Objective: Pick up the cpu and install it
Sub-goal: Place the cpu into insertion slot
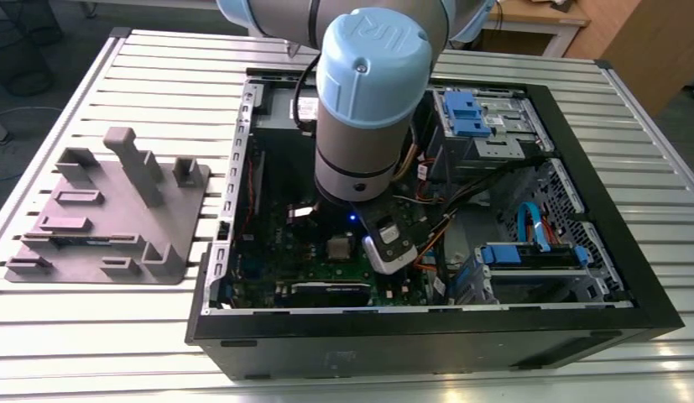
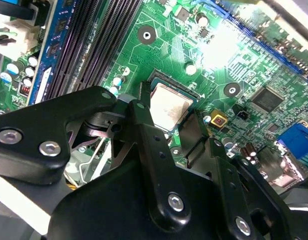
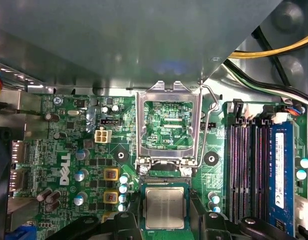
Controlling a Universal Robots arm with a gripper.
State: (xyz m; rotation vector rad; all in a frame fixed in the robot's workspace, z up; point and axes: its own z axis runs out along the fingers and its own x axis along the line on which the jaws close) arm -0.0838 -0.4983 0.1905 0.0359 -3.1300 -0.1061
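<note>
The gripper [image 2: 169,114] has its fingers [image 2: 143,130] partly open, squeezing nothing. Between them the chip [image 3: 165,207] lies in its seat [image 3: 165,185] on the green board [image 3: 58,145]. It should sit flat, corners matched, never pushed. Beyond, the metal frame [image 3: 169,90] stands open.

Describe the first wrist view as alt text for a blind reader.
A silvery square cpu lies at the socket of a green motherboard, the black tool close around it. The shiny socket frame is hinged open beside it, with dark memory slots alongside.
</note>
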